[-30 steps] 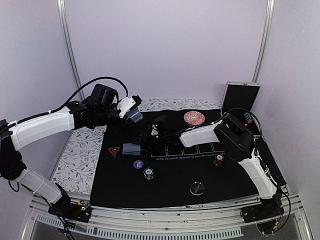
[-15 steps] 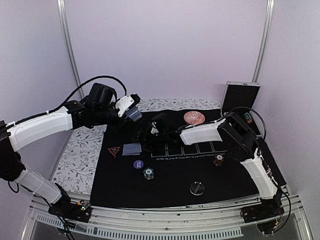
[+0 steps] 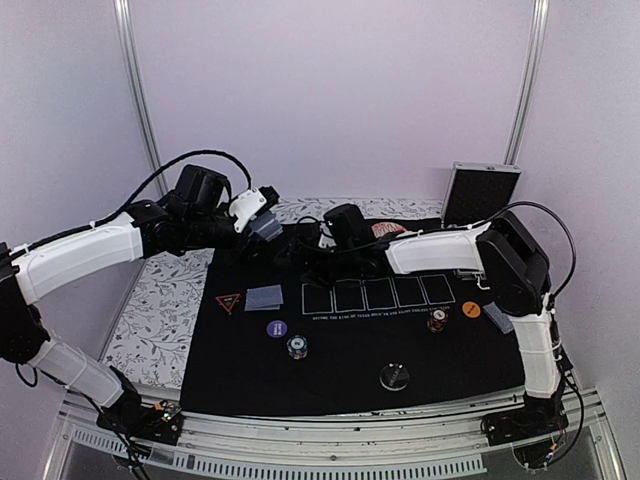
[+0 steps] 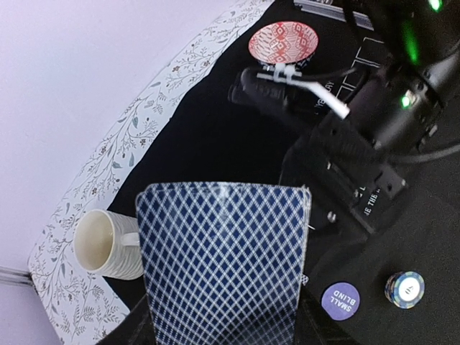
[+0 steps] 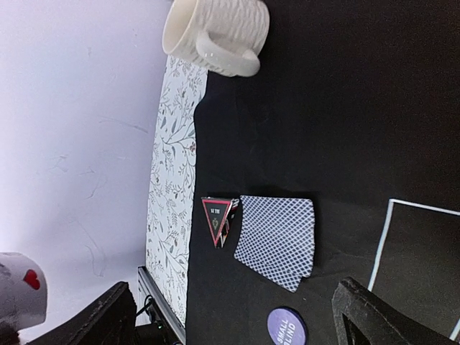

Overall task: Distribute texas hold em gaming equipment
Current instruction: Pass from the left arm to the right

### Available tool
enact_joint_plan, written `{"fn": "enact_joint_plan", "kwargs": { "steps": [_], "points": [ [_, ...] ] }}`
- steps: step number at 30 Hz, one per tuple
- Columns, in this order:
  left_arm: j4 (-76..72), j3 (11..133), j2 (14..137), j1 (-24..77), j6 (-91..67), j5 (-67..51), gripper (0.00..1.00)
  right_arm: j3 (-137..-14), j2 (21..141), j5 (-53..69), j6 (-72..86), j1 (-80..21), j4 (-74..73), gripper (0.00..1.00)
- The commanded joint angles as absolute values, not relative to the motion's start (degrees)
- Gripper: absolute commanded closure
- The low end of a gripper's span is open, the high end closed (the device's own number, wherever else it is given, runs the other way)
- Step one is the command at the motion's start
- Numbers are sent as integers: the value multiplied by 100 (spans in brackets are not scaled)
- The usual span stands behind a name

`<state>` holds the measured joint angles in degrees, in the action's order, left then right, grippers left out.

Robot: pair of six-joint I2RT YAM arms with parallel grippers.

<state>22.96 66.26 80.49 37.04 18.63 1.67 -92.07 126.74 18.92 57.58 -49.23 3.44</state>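
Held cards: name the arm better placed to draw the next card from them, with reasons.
Right. The right gripper hangs beside the held cards, its jaws open and empty; the left gripper has its jaws shut on those cards, so it can probably only present them.

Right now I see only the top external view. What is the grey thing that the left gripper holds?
Observer: The left gripper holds playing cards, backs up, with a dark blue lattice pattern.
Operator: What is written on the purple disc?
Observer: The left wrist view reads SMALL BLIND on it.
Operator: Is anything hidden from me at the back left?
Observer: Yes, a cream mug stands upright at the edge of the black mat.
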Motion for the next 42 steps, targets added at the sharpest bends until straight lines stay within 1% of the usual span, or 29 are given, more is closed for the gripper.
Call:
{"fn": "enact_joint_plan", "kwargs": {
  "steps": [1,4,7,10,13,16,21,23,27,31,34,38,42],
  "points": [
    [2143,6661,7776,3623,1981,-65,50,-8557,11714,1713,5029,-4493,351,2],
    [2136,6578,7682,3628,2123,-252,50,-8271,11107,1715,4379,-4257,274,1],
    [2154,6519,7639,3630,2205,-437,50,-8269,10620,2001,3616,-4111,247,1],
    [2170,6502,7600,3634,2244,-750,51,-8548,10369,2709,2930,-4108,186,1],
    [2180,6460,7539,3692,2307,-1191,51,-8844,10291,3301,2787,-4109,73,1],
    [2167,6402,7523,3740,2387,-1346,51,-9109,10453,3424,2893,-4137,-205,1],
    [2162,6390,7574,3779,2419,-1199,51,-9649,10944,3271,2866,-4322,-786,0],
    [2137,6377,7580,3777,2418,-1210,51,-10011,11242,3467,2797,-4419,-959,0],
    [2139,6372,7619,3781,2423,-1187,51,-10612,11741,3830,2637,-4568,-1246,1],
    [2136,6365,7616,3784,2431,-1096,50,-10785,12003,4025,2670,-4576,-1238,5],
    [2127,6363,7635,3788,2426,-1039,51,-10835,12180,4371,2775,-4585,-1111,13],
    [2129,6363,7655,3788,2427,-1013,50,-10882,12374,4503,2893,-4632,-1006,32],
    [2129,6363,7663,3788,2417,-930,51,-10903,12461,4674,2988,-4661,-901,57]
  ]
}}
